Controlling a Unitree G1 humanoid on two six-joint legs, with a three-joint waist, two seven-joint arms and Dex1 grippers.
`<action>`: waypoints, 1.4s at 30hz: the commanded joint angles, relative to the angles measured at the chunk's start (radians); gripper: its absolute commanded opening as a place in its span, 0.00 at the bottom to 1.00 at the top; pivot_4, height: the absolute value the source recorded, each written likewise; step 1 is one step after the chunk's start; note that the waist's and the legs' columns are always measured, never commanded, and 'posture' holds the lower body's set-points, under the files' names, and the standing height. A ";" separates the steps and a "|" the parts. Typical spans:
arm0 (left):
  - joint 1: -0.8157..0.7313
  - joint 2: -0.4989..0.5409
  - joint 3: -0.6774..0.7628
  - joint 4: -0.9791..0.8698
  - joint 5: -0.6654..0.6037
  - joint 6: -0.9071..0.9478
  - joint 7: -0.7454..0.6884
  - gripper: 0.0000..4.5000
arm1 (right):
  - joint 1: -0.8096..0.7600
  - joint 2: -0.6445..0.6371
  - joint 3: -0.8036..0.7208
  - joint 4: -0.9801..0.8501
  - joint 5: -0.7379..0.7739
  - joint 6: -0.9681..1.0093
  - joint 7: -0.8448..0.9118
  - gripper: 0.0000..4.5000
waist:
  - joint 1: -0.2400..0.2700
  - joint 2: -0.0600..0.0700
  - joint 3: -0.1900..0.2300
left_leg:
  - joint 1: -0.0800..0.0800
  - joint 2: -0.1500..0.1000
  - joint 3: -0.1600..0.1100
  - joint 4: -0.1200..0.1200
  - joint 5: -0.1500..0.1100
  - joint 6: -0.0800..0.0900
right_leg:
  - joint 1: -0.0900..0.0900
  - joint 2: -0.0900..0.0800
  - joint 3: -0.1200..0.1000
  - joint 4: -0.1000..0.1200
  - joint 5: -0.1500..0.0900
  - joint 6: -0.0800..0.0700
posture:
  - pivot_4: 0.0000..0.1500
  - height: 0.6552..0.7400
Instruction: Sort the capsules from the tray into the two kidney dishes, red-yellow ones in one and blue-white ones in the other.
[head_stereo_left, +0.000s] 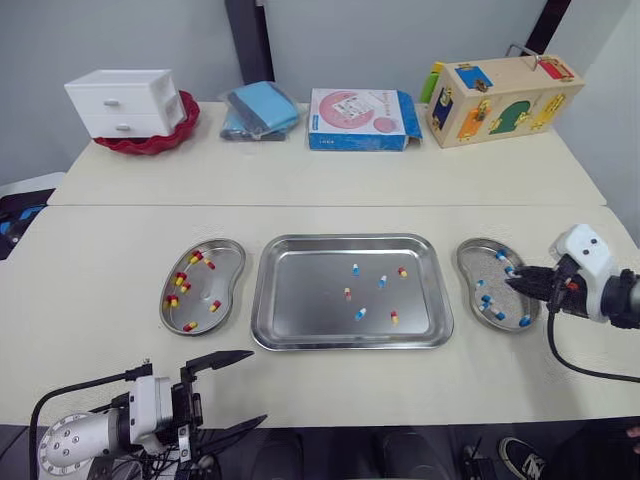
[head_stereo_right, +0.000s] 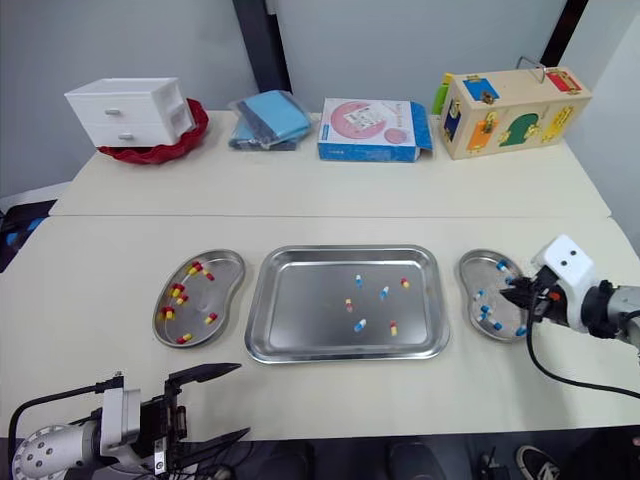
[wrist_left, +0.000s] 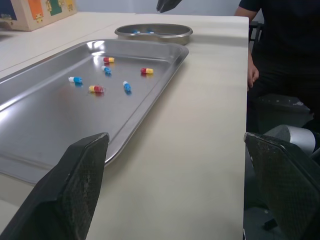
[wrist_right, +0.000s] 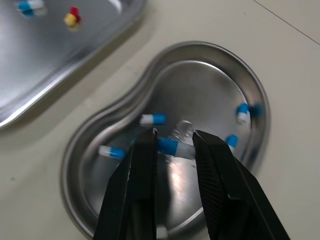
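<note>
tray (head_stereo_left: 300, 300): centre of the near table, long side running 9–3 o'clock.
loose capsules: six on the tray's right half, three blue-white capsules (head_stereo_left: 360, 313) and three red-yellow capsules (head_stereo_left: 394, 318). Long axes are mixed with no common heading, and none touch.
left kidney dish (head_stereo_left: 230, 262): just beside the tray at 9 o'clock, long axis 12–6. It holds a scatter of red-yellow pieces (head_stereo_left: 180, 279), mostly at its 9 o'clock side.
right kidney dish (head_stereo_left: 468, 262): just beside the tray at 3 o'clock, long axis 12–6. Blue-white pieces (head_stereo_left: 497, 314) are spread over its floor, pointing all ways.
right gripper (wrist_right: 175, 137): over the middle of the right kidney dish, coming in from 3 o'clock. Jaws nearly closed, pinching the held capsule (wrist_right: 172, 146).
held capsule: blue-white, long axis straight across the jaw gap. Blue end is against one finger, pale end against the other, above the dish floor.
left gripper (head_stereo_left: 256, 386): at the near table edge, 7 o'clock of the tray, pointing toward 3. Jaws spread wide, nothing between them.
far table, 12 o'clock: white drawer unit (head_stereo_left: 125, 102) on a red bowl (head_stereo_left: 180, 128), blue pouch (head_stereo_left: 262, 108), pink-blue box (head_stereo_left: 362, 118), wooden toy box (head_stereo_left: 505, 98).
</note>
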 joint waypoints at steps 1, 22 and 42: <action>0.004 0.000 0.001 -0.004 -0.012 -0.018 -0.005 1.00 | -0.002 -0.015 -0.010 0.012 -0.008 -0.038 -0.020 0.24 | 0.000 0.000 0.000 | 0.000 0.000 0.000 0.000 0.000 0.000 | 0.000 0.000 0.000 0.000 0.000 0.000 | 1.00 1.00; 0.031 -0.024 0.027 -0.031 -0.010 0.036 0.125 1.00 | 0.081 -0.093 -0.118 0.098 0.059 -0.171 0.117 0.99 | 0.003 0.000 0.000 | 0.000 0.000 0.000 0.000 0.000 0.000 | 0.001 0.000 0.000 0.000 0.000 0.000 | 1.00 1.00; 0.140 -0.057 0.092 -0.057 0.008 0.028 0.265 1.00 | 0.155 -0.256 -0.246 0.509 0.041 -0.464 0.408 0.99 | 0.001 0.000 0.000 | 0.014 0.000 0.005 -0.001 0.000 0.000 | 0.015 0.000 0.005 -0.007 0.000 0.001 | 1.00 1.00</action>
